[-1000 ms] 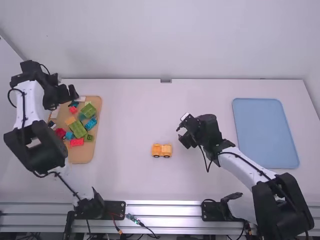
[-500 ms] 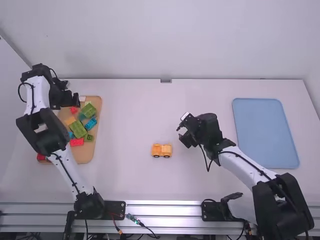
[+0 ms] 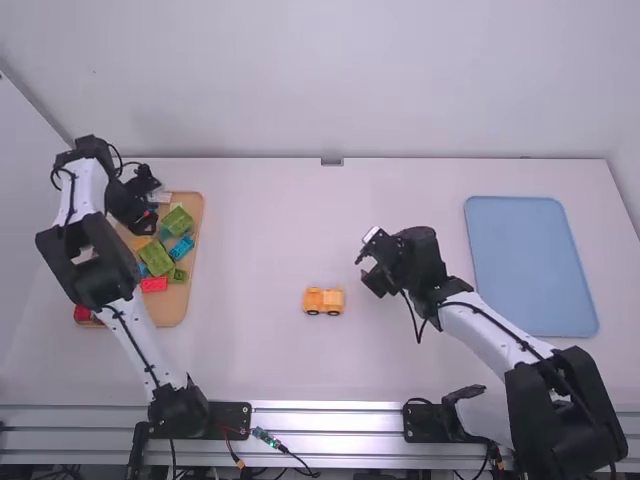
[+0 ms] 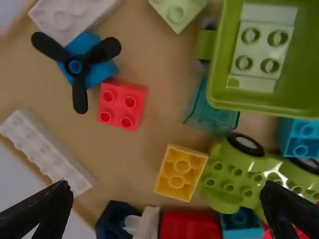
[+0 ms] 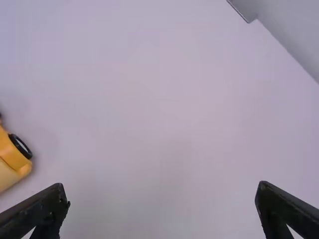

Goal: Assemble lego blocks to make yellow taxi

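- On the worktop [image 3: 250, 230], between the 2 arms, I see the wheeled yellow-orange body [image 3: 323, 300], upright and apart from both; I take it for the taxi so far.
- The left gripper [image 4: 167, 188] is over the crowded tray [image 3: 160, 318], jaws wide apart, nothing between them.
- The right gripper [image 5: 162, 188] hangs near the body, its jaws also spread and empty.
- My worry is the yellow block [image 4: 180, 172], likely the next piece: the green car base [image 4: 229, 179] lies so close that a descending finger could land on it or shove both.
- The block seems to lie underside up, so lifted as it is, it would not press studs-to-studs; it would need turning.
- A grip closed at a slant to its sides could twist it loose, and it might drop among the other bricks.
- Against 1.0 s ago, the left gripper has come inward from the tray's far left corner; since 0.5 s ago it has turned, bringing its jaws nearer the yellow block.
- The right arm has barely shifted, and the wheeled body sits where it was.
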Available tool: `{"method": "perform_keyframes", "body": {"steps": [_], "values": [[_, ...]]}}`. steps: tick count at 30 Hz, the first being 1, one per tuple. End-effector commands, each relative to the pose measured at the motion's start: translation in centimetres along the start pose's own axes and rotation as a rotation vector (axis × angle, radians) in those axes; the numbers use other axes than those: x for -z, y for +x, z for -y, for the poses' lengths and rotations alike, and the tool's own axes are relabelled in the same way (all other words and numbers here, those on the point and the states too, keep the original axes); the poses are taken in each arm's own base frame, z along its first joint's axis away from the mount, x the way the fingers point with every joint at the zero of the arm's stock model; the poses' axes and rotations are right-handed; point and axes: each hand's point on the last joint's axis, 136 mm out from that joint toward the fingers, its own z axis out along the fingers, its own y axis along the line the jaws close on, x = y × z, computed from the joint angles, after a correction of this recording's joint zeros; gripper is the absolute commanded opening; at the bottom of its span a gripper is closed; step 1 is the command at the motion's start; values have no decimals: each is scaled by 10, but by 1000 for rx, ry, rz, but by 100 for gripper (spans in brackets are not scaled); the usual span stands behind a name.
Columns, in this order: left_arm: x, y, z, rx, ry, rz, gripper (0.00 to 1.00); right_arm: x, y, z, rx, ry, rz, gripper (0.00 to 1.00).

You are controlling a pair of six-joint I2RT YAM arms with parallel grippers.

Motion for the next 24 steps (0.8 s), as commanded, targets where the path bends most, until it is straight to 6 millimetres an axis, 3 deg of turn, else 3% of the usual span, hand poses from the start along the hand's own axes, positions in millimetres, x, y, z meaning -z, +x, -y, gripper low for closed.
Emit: {"method": "perform_keyframes", "body": {"steps": [1,9,12,16,24], "values": [[-9,11,0,-110,8,-31,99,4,-13,14,11,31,28,99],[-12,34,-11,-76,-24,-100,99,6,-14,31,-24,73,50,99],[-18,36,-15,-51,-23,-47,86,7,-20,34,-55,85,73,99],[-23,36,-7,-95,37,35,76,7,-19,34,-55,88,70,99],[-32,38,3,-147,69,38,72,7,-18,34,-56,83,69,99]]}}
